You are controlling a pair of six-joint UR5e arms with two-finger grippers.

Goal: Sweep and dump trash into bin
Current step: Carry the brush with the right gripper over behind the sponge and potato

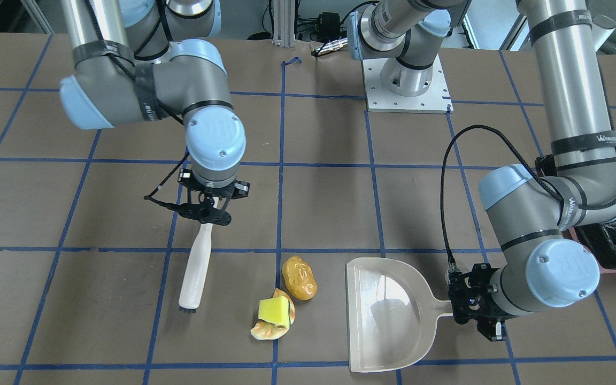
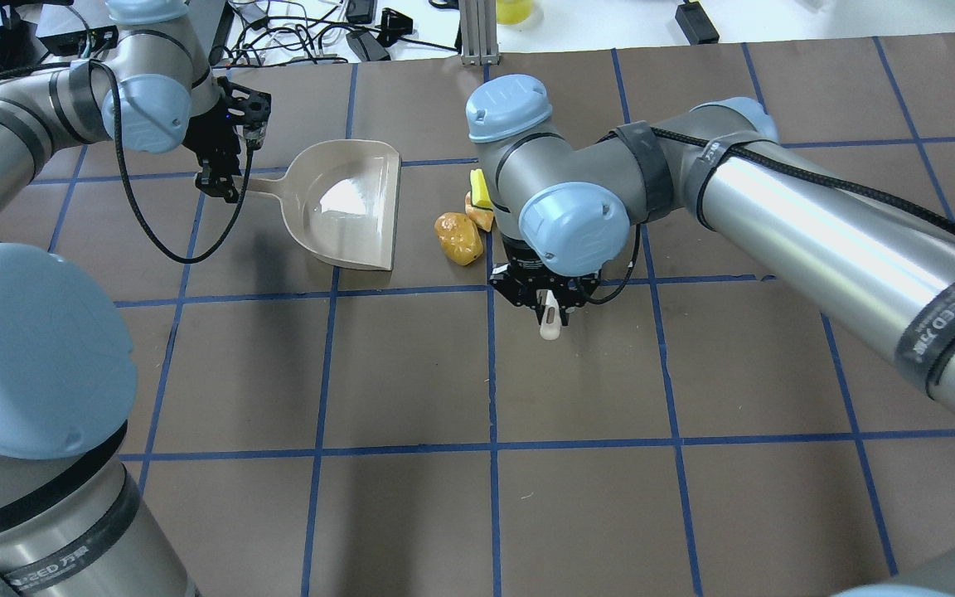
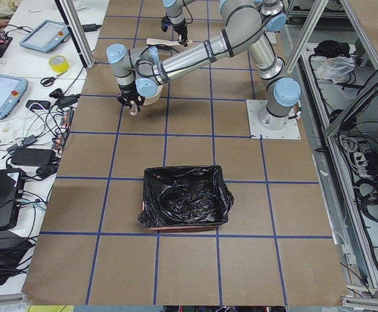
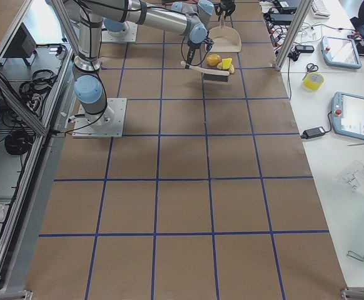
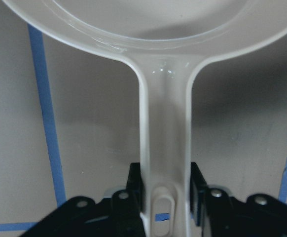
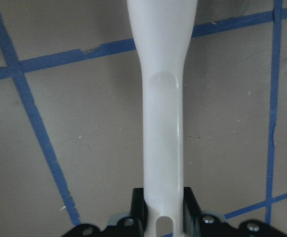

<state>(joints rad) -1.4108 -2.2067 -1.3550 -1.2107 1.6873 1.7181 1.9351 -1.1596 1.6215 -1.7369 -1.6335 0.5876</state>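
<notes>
Jaws on my right gripper are closed narrow on the end of the white brush handle, wrist pointing down. Those on my left gripper pinch the dustpan handle from its 2 sides, as the left wrist view shows.

The brush's long axis runs away from my base, bristle end farthest out. I cannot tell whether the bristles touch the table.

The trash lies to my left of the brush, near its bristle end, between brush and dustpan. It is 3 pieces: an amber lump nearest the pan, and a yellow sponge resting on a tan bagel-like piece. The pan's open mouth faces the cluster from near by, and nothing lies in the pan.

So I judge the coming stroke belongs to my right arm: drag the bristles sideways toward my left, across the brush's axis, into that mouth.

The bin sits well apart, out past my left arm. Its black bag shows nothing inside.
</notes>
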